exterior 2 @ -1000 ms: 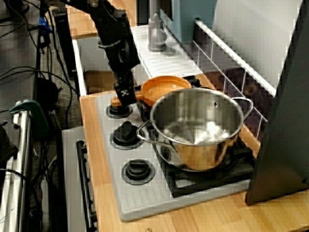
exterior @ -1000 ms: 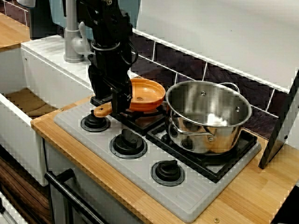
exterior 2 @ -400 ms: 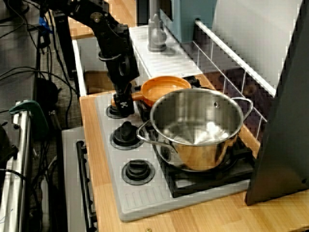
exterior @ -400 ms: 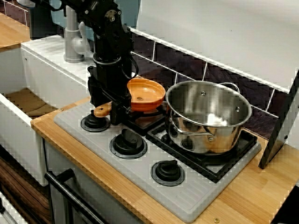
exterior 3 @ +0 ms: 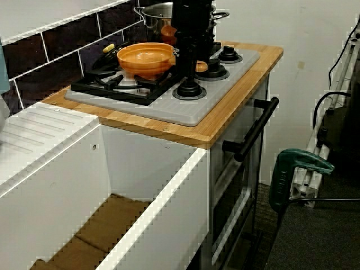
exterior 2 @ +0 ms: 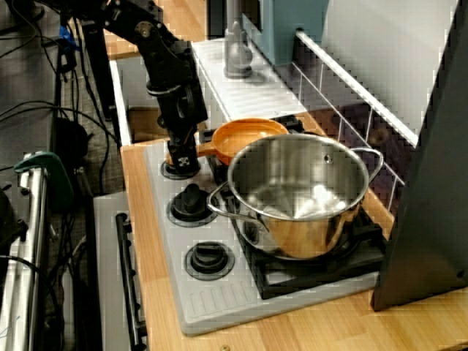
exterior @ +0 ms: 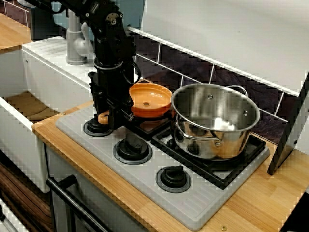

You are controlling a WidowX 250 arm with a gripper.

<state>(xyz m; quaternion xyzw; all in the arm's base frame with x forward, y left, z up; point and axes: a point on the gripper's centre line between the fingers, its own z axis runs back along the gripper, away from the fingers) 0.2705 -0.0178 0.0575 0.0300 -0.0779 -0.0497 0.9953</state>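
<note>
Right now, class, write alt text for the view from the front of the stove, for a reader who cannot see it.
A black robot arm's pincer sits low over the handle of an orange pan on a grey stove; whether it grips the handle cannot be told. A steel pot stands on the burner to the pan's right, behind three black knobs.

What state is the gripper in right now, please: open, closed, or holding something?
Gripper: its fingers straddle the handle of the orange pan; whether they are clamped on it cannot be told.
</note>
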